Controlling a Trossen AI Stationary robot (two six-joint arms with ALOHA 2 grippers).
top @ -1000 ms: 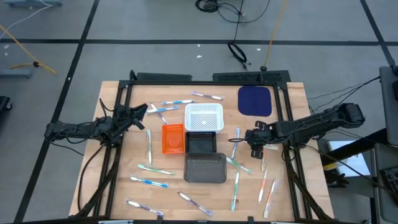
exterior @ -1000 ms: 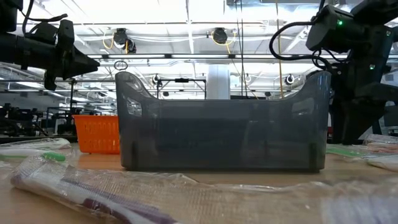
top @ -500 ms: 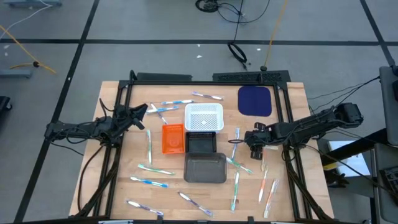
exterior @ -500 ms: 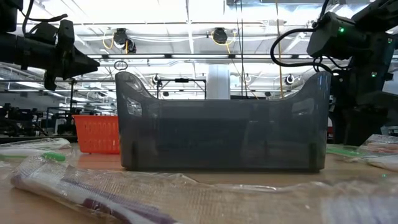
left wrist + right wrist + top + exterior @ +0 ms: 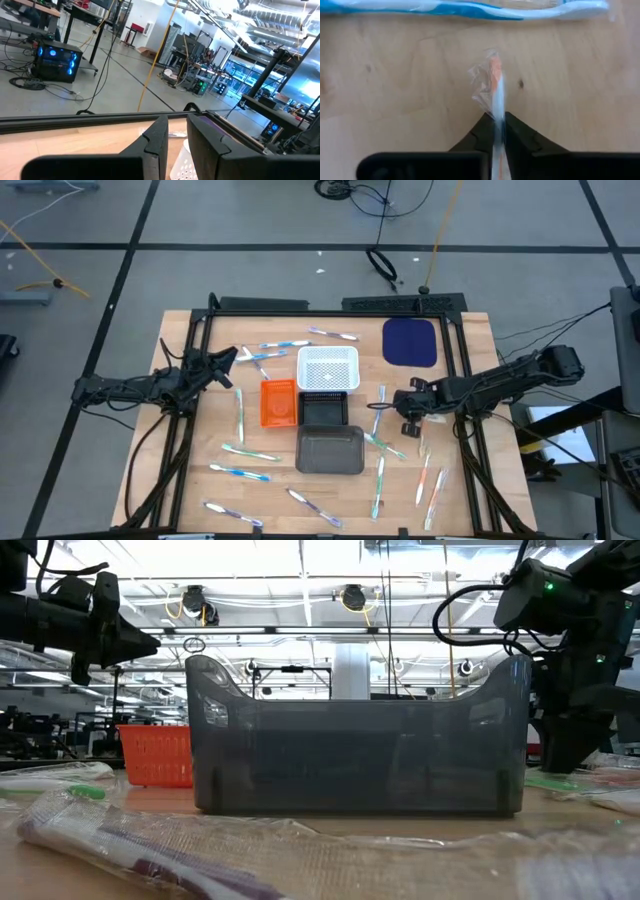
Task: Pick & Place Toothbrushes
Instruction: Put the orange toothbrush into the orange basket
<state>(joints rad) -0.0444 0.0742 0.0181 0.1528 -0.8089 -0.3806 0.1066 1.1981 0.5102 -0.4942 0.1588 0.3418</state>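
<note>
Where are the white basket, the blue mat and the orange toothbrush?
White basket [image 5: 328,369]: high view, its mesh floor.
Blue mat [image 5: 410,341]: high view, its middle.
Orange toothbrush [image 5: 496,87]: right wrist view, wrapped shaft above the claw.

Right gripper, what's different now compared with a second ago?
The right gripper has closed its fingers on an orange-accented toothbrush lying on the table, right of the dark trays. The arm itself barely moved. The left gripper stayed where it was; trays and other toothbrushes are unchanged.

Orange toothbrush [image 5: 495,95] partly hidden between right gripper [image 5: 495,131] fingers; blue toothbrush [image 5: 470,9] cut off at edge.
</note>
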